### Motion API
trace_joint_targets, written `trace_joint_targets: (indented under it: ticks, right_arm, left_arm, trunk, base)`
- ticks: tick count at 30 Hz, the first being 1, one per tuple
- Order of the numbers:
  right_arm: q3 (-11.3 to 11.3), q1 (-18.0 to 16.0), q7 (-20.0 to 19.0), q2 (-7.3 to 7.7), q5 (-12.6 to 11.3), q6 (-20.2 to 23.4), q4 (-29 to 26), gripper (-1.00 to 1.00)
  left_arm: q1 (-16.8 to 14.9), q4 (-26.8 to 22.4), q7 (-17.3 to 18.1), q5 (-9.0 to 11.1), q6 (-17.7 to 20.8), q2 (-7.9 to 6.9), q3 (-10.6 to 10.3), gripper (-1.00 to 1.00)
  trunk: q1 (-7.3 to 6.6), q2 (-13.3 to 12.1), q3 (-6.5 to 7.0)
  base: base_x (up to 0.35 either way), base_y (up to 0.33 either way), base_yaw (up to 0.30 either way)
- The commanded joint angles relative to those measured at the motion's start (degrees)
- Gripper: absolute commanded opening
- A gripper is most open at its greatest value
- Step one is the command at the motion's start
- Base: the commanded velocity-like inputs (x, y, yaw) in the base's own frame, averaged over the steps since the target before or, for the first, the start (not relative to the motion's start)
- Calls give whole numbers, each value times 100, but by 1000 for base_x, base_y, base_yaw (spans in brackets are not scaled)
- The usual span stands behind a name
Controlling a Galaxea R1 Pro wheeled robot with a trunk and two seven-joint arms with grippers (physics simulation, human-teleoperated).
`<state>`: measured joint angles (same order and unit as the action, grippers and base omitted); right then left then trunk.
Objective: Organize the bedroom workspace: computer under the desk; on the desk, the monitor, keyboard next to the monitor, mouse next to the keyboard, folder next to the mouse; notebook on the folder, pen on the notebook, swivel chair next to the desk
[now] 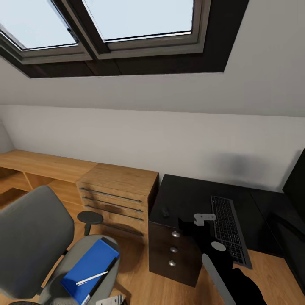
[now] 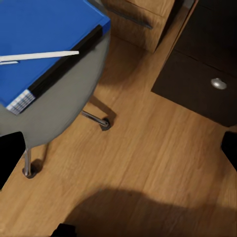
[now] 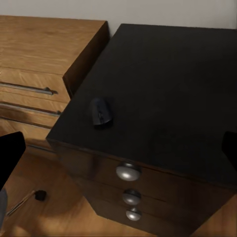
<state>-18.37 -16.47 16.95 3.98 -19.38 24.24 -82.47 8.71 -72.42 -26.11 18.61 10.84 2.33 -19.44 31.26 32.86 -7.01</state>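
The grey swivel chair (image 1: 31, 237) stands at the lower left. On its seat lies a blue notebook (image 1: 91, 264) (image 2: 44, 44) with a black band along one side, perhaps the folder, and a white pen (image 1: 92, 278) (image 2: 39, 56) on top. The black mouse (image 1: 165, 212) (image 3: 101, 112) sits near the left front corner of the black desk (image 1: 190, 195). The keyboard (image 1: 228, 228) lies to its right. My right gripper (image 1: 186, 224) (image 3: 118, 153) hovers open just short of the mouse. My left gripper (image 2: 118, 153) hangs open over the floor beside the chair seat.
A wooden drawer unit (image 1: 118, 190) and low wooden shelving (image 1: 38, 167) stand left of the desk. The desk front has three round knobs (image 3: 128, 172). A dark panel (image 1: 296, 186), maybe the monitor, is at the right edge. Sloped wall and skylight (image 1: 140, 19) are above.
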Motion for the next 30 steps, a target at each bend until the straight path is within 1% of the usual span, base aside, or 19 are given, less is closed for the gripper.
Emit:
trace_joint_targets:
  ticks: [1, 5, 13, 17, 21, 30]
  right_arm:
    - [-17, -6, 59, 5, -57, 17, -7, 100]
    - [-24, -5, 65, -18, -57, 11, -11, 100]
    - [-18, -5, 69, -12, -57, 10, -3, 100]
    - [-17, -5, 80, -11, -57, 10, -2, 100]
    - [-17, -5, 80, -11, -57, 10, 4, 100]
    - [-17, -5, 81, -11, -51, 10, 35, 100]
  left_arm:
    - [-1, 7, -35, 14, 14, -1, -7, 100]
    - [-1, 98, -35, -4, 7, 4, -8, 100]
    - [-1, 132, -35, -7, 4, 10, -17, 100]
    - [-1, 140, -35, -7, 1, 10, -17, 100]
    - [-1, 147, -35, -7, 5, 12, -16, 100]
    - [-1, 149, -35, -5, 6, 13, -18, 100]
  trunk:
    - [2, 10, -9]
    - [2, 10, -9]
    - [2, 10, -9]
    - [2, 10, 12]
    - [2, 10, 36]
    - [2, 10, 90]
  base:
    - [-16, 12, 0]
    - [-5, 4, 0]
    - [0, 0, -2]
    - [-24, 0, -190]
    - [-232, 0, -214]
    - [-323, 0, -219]
